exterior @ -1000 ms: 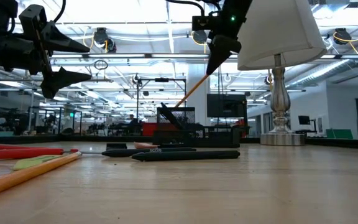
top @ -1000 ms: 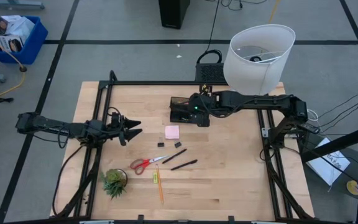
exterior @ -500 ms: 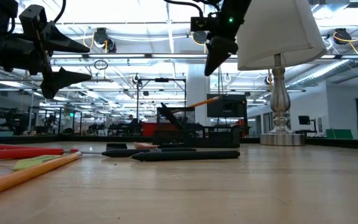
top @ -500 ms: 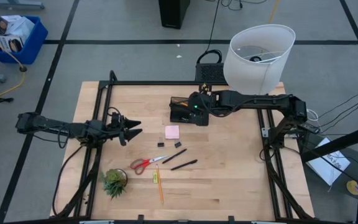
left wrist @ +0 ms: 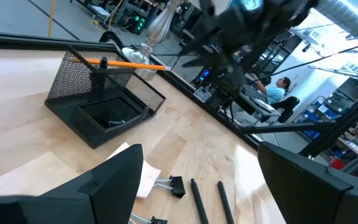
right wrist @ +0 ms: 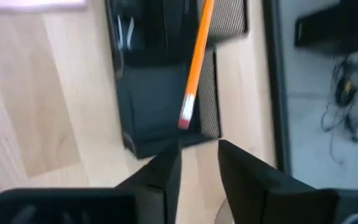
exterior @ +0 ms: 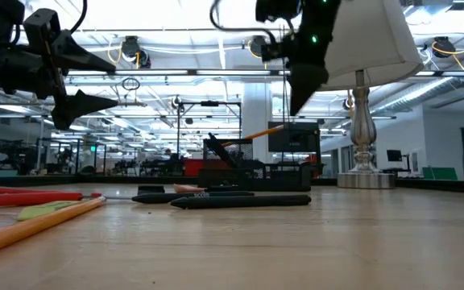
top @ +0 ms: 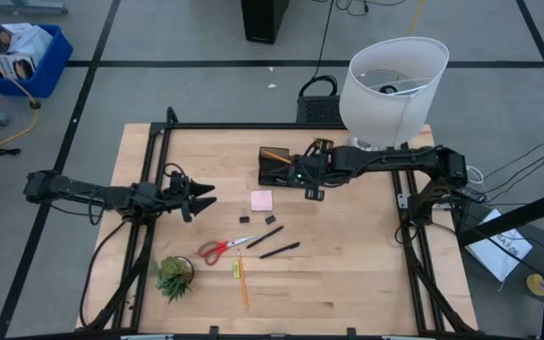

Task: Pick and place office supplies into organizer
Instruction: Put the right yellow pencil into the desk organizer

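Shifted toward the lamp side since a second ago: right gripper [top: 315, 181], still over the organizer [top: 275, 167] but near its edge, arm stretched low across the far half of the table [top: 348, 274] from the right post. Gone from those fingers too — the pencil [top: 274, 155] that hung slanted from them a second ago, now lying tilted across the organizer's tall mesh compartment, eraser end jutting past the rim in the right wrist view. Fingers [right wrist: 166, 171] parted a little, nothing between them, pointing down over the caddy.

Unchanged throughout: left gripper [top: 199, 194], held above the table's left side on a long, nearly level arm reaching in from the left, jaws spread wide and empty, aimed toward the organizer.

Largest to smallest on the table: white lamp [top: 392, 87] at the far right corner; organizer near the far middle, a clip or two in its low tray; potted plant [top: 174, 276] near the front left; red-handled scissors [top: 221, 249] nearer the middle; second pencil [top: 242, 280] lying toward the front edge; two black pens [top: 280, 250] side by side, slightly apart; pink sticky-note pad [top: 261, 200] between organizer and pens; two small black clips [top: 245, 219] just beside the pad.
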`<state>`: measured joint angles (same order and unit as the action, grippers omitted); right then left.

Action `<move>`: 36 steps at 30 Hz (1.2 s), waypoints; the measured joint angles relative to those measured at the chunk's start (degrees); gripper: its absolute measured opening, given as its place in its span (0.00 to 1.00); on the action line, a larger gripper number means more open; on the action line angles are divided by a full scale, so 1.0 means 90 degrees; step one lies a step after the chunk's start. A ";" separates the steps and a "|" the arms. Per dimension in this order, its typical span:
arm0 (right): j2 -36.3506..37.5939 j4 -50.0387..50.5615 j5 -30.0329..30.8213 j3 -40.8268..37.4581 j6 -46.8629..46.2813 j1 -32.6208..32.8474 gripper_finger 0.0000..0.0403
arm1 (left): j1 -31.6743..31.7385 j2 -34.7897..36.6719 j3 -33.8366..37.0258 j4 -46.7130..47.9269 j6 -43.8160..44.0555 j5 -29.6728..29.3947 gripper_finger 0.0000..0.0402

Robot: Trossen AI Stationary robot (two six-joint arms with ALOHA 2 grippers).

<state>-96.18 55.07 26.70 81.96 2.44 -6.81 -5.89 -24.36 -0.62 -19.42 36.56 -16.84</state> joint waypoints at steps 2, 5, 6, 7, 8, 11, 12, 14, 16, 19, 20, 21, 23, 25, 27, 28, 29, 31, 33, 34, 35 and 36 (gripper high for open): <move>0.0022 -0.0194 -0.0133 -0.0367 -0.0100 -0.0073 0.17 | 0.0000 -0.0001 0.0000 -0.0002 0.0005 0.0037 0.81; -0.0007 -0.0524 0.0010 -0.0974 -0.0051 -0.0121 0.05 | 0.0002 -0.0002 0.0000 -0.0004 0.0069 0.0039 0.81; -0.0004 -0.0760 0.0063 -0.1171 0.0013 -0.0122 0.02 | 0.0001 -0.0001 0.0000 -0.0004 0.0070 0.0037 0.81; 0.0014 -0.1108 0.0082 -0.1356 0.0057 -0.0126 0.02 | 0.0000 -0.0002 0.0000 -0.0009 0.0055 0.0037 0.81; 0.0050 -0.1496 0.0035 -0.1534 0.0138 -0.0158 0.02 | 0.0002 -0.0002 0.0000 -0.0011 0.0024 0.0037 0.81; 0.0085 -0.2548 -0.0300 -0.1994 0.0383 -0.0258 0.00 | 0.0002 -0.0001 0.0000 -0.0013 -0.0007 0.0034 0.81; 0.0085 -0.2740 -0.0270 -0.2102 0.0419 -0.0284 0.00 | 0.0002 -0.0002 0.0000 -0.0012 -0.0011 0.0034 0.81; 0.0134 -0.2945 -0.0026 -0.2223 0.0467 -0.0311 0.00 | 0.0001 0.0000 0.0000 -0.0011 -0.0026 0.0033 0.81; 0.0221 -0.3264 0.0172 -0.2291 0.0476 -0.0326 0.00 | 0.0001 -0.0002 0.0000 -0.0010 -0.0046 0.0034 0.81; 0.0422 -0.3847 0.0199 -0.2464 0.0560 -0.0319 0.00 | 0.0002 -0.0002 0.0000 -0.0004 -0.0083 0.0031 0.81; 0.0524 -0.4062 0.0196 -0.2500 0.0580 -0.0297 0.00 | 0.0002 -0.0002 0.0000 0.0007 -0.0133 0.0032 0.81; 0.0626 -0.4213 0.0235 -0.2530 0.0594 -0.0275 0.00 | 0.0001 -0.0002 0.0000 0.0005 -0.0172 0.0031 0.81; 0.0864 -0.4651 0.0522 -0.2573 0.0604 -0.0215 0.00 | 0.0002 -0.0002 0.0000 0.0006 -0.0172 0.0032 0.81; 0.1120 -0.5103 0.0493 -0.2650 0.0682 -0.0167 0.00 | 0.0000 -0.0002 0.0000 0.0005 -0.0172 0.0034 0.81; 0.1336 -0.5511 0.0462 -0.2692 0.0709 -0.0103 0.00 | -0.0005 -0.0002 0.0000 0.0007 -0.0174 0.0034 0.81; 0.1439 -0.5693 0.0513 -0.2701 0.0736 -0.0057 0.00 | -0.0005 -0.0002 0.0000 0.0008 -0.0173 0.0034 0.81; 0.1554 -0.5773 0.0546 -0.2717 0.0798 -0.0017 0.00 | -0.0005 -0.0001 0.0000 0.0009 -0.0171 0.0034 0.81; 0.1717 -0.5869 0.0526 -0.2764 0.0867 0.0019 0.00 | -0.0005 -0.0002 0.0000 0.0033 -0.0168 0.0034 0.81; 0.1840 -0.6079 0.0505 -0.2841 0.0862 0.0022 0.00 | -0.0005 -0.0002 0.0000 0.0042 -0.0162 0.0037 0.81; 0.1908 -0.6085 0.0502 -0.2905 0.0862 0.0032 0.00 | -0.0005 0.0000 0.0000 0.0042 -0.0145 0.0037 0.81; 0.1935 -0.6171 0.0461 -0.2945 0.0859 0.0034 0.00 | -0.0005 -0.0002 0.0000 0.0042 -0.0143 0.0037 0.81; 0.1963 -0.6343 0.0366 -0.2994 0.0855 0.0033 0.00 | -0.0005 -0.0002 0.0000 0.0046 -0.0143 0.0044 0.81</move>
<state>-78.52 -2.01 30.00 55.02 10.14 -6.51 -5.93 -24.38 -0.62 -19.00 35.27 -16.45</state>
